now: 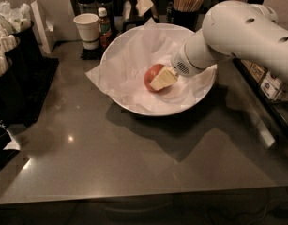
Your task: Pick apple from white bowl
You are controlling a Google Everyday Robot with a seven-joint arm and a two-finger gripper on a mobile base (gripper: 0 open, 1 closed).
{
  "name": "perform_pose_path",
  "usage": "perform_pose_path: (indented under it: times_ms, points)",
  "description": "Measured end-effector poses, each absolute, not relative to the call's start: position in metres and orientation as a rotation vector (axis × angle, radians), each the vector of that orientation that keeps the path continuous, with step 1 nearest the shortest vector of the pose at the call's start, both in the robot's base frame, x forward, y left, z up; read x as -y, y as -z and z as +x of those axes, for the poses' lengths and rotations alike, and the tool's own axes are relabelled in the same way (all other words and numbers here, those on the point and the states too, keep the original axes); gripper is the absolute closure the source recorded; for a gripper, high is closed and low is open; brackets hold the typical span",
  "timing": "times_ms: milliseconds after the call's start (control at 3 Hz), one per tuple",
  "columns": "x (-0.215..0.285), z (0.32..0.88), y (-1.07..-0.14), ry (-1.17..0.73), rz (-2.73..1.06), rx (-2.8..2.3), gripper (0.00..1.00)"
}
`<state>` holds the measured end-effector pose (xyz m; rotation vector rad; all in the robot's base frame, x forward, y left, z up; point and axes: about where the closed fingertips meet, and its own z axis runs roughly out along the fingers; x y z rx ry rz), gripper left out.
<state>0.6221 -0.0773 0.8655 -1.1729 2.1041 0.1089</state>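
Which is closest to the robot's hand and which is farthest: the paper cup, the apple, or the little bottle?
The hand is down inside the white bowl.
1. Apple: in the bowl, right against the hand.
2. Little bottle: behind the bowl, to the left.
3. Paper cup: just left of the bottle, so farthest.

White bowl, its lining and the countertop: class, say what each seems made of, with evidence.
White bowl: glazed ceramic or plastic; smooth pale rim. Lining: thin paper; crinkled, overhanging the rim. Countertop: polished stone or laminate; mirrors light spots. Gripper, at the apple inside the bowl: matte cream plastic, seemingly.
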Motion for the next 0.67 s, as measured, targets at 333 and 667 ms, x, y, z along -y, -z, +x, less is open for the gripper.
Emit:
perform_pose_path:
  times_ms: [333,667]
  points:
    - [0.0780,0.6213,-0.8682,-0.106,-1.156,-2.099,0.39]
    - [0.0781,0.6212,-0.8683,-0.106,-1.155,-2.099,0.22]
